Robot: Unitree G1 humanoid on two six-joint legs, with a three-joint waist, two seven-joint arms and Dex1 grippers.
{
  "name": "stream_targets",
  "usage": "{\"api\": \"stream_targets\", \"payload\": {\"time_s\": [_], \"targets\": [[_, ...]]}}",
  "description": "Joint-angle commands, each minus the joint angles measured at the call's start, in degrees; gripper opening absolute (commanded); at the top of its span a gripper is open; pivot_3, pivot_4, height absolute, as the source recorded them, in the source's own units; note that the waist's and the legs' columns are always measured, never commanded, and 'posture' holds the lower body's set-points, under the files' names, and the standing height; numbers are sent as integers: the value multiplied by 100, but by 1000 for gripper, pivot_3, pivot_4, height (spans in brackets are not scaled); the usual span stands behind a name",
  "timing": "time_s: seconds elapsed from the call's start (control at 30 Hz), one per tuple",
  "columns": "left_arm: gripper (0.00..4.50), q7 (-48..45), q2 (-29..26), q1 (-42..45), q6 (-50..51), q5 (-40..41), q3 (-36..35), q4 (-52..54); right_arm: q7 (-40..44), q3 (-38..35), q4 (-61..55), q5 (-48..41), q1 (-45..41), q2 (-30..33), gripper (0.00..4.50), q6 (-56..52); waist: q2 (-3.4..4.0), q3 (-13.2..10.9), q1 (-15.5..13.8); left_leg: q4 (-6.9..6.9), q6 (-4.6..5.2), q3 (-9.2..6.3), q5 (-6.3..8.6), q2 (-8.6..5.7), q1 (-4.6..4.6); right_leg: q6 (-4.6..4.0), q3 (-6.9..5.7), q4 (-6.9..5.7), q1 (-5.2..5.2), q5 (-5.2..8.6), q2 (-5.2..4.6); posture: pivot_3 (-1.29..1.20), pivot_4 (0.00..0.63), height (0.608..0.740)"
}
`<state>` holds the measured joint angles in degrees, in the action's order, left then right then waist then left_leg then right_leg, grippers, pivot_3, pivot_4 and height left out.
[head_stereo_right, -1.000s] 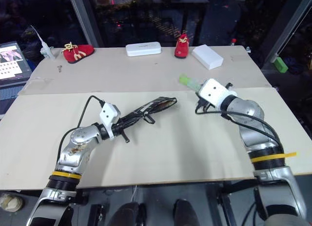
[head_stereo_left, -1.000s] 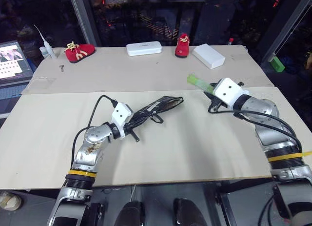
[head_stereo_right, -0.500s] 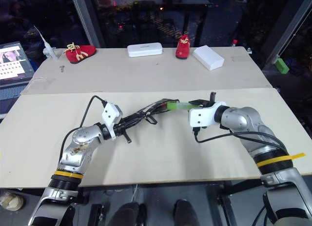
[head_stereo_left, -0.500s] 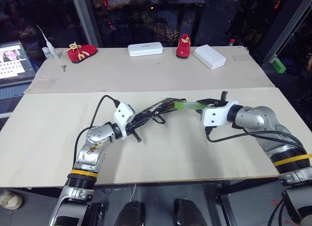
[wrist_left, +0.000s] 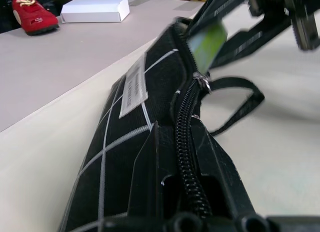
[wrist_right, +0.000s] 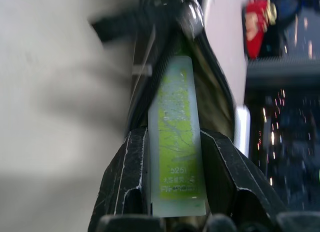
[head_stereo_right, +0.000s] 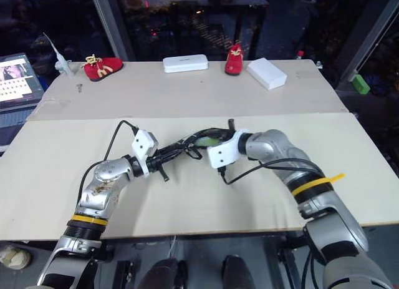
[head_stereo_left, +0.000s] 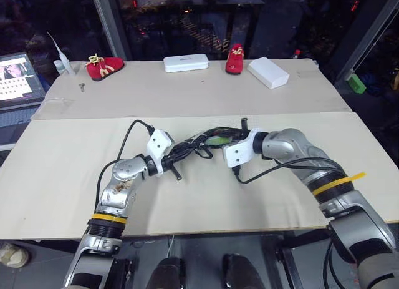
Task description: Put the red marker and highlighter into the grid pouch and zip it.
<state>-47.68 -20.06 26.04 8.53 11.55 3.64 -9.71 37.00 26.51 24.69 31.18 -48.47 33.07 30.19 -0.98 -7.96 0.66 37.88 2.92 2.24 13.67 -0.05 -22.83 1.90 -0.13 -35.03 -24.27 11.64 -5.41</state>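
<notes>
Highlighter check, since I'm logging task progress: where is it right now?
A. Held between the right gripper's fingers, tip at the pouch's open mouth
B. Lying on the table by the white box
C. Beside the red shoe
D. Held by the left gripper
A: the right wrist view shows the highlighter clamped between the right gripper fingers, its far end entering the pouch, which the left gripper holds.

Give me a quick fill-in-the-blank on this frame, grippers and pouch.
1. The right gripper is shut on the ____.
2. The left gripper pinches the grid pouch by its ____ edge.
3. The highlighter points into the pouch's ____ mouth.
4. Two red ____ sit at the table's far edge.

Missing: highlighter; zipper; open; shoes
</notes>
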Motion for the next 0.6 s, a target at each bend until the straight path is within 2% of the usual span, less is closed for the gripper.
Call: {"api": "stream_targets", "payload": {"time_s": [0.03, 0.1, 0.17, 0.33, 0.5, 0.57, 0.6], "targets": [[0, -24, 11, 144, -133, 69, -8, 113, -134, 145, 155, 74, -223, -204, 1048, 451, 0, 0, -2, 0, 0, -1, 0, -1, -3, 0, -1, -1, 1, -1, -1, 0, 150, 740], [0, -26, 13, 142, -127, 70, -15, 135, -175, 124, 334, 40, -263, -339, 1048, 451, 0, 0, 8, 0, 0, 0, 0, -1, -2, 2, 1, -1, 3, -2, -3, 0, 150, 740], [0, -19, 6, 120, -125, 68, -27, 159, -133, 11, 456, -89, -271, -427, 2059, 320, 0, 0, 10, 0, 0, 0, 0, -1, -2, 1, 1, -1, 2, -2, -2, 0, 150, 740], [0, -25, -36, 24, -119, 73, -46, 233, -494, -321, 785, -44, -487, -211, 3669, 272, 0, 0, 7, 0, -2, 0, -1, 0, 0, 1, 1, -3, 0, -3, 0, 0, 150, 740], [0, -6, -37, 36, -104, 72, -54, 241, 124, -1005, 702, -1223, -357, 257, 3669, 128, 1, -1, -5, 0, -2, -1, -1, -1, -5, 1, 0, -1, 1, -3, -4, 0, 150, 740], [0, -3, -29, 28, -108, 68, -45, 245, 911, -1501, 183, -2377, -99, 421, 3669, -628, 1, -1, -1, 0, 0, -1, 0, -1, -4, 1, 0, 1, 4, -3, -4, 0, 150, 740], [0, -3, -23, 26, -112, 68, -40, 238, 1461, -1810, -318, -3183, 121, 549, 3669, -1590, 1, -1, -3, 0, 1, -1, 1, 1, -3, 1, 0, 2, 7, -3, -3, 0, 150, 740]]}}
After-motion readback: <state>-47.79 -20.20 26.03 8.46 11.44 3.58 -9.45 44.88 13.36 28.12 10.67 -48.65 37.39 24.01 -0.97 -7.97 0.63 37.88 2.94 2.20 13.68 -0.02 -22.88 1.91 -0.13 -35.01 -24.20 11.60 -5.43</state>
